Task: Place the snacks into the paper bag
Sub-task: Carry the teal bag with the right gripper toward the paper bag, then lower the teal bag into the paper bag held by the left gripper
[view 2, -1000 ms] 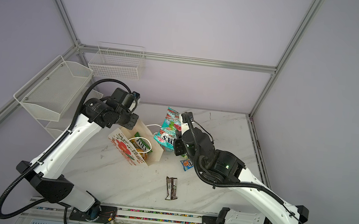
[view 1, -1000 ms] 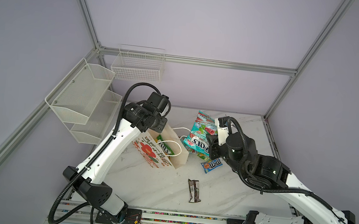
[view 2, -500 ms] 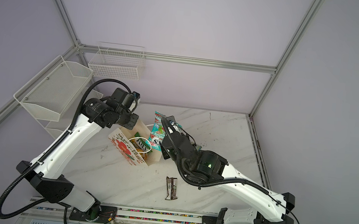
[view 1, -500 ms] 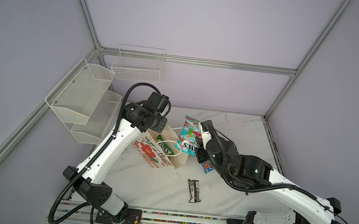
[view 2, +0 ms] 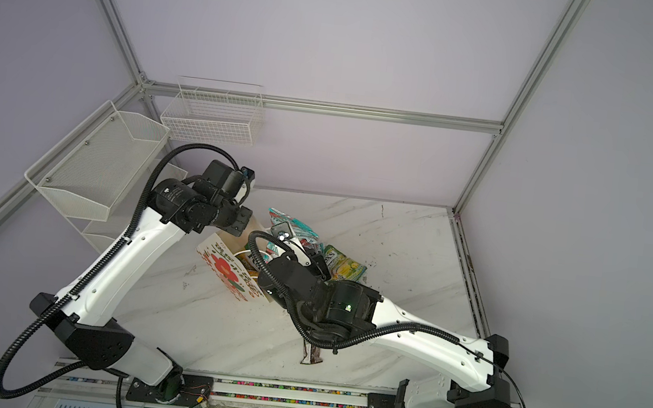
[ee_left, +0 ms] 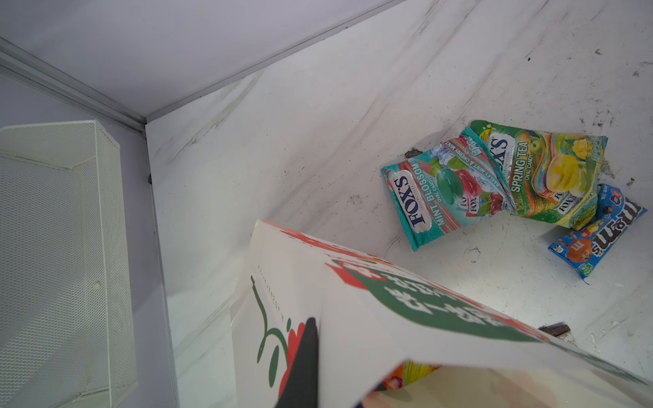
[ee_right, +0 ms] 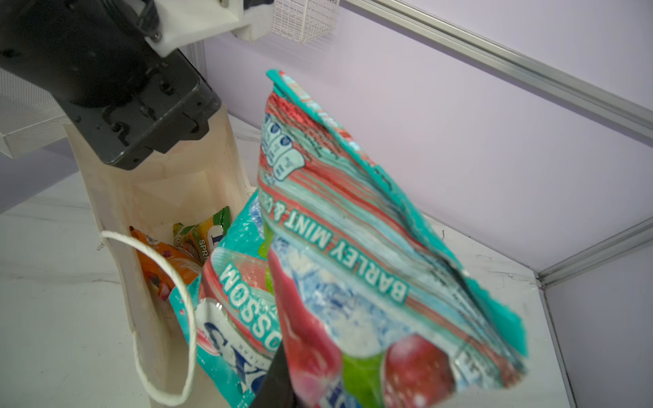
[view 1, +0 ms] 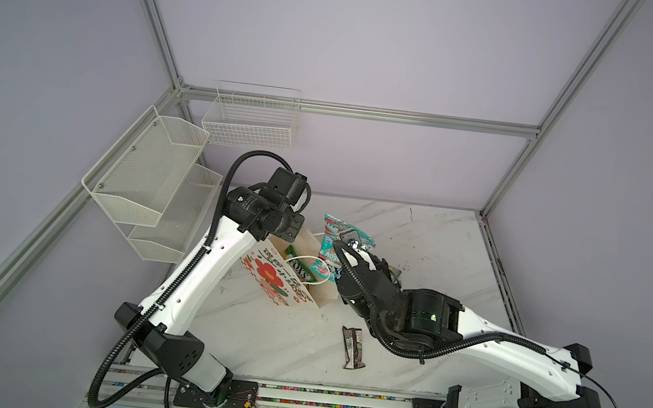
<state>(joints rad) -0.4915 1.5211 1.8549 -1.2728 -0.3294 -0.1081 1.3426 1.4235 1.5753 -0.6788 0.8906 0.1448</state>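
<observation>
Teal-red FOX'S packet (ee_right: pixel 353 275) hangs tilted at the open mouth of the paper bag (view 1: pixel 270 280), clamped in the right tool (ee_right: pixel 282 385). Left tool (ee_left: pixel 305 356) is closed on the bag's rear rim. Bag stands on the counter (view 1: pixel 437 243), orange packet (ee_right: pixel 166 261) inside.

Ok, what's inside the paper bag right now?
An orange packet and a green-yellow packet lie inside the paper bag; the teal packet at its mouth covers whatever lies deeper.
</observation>
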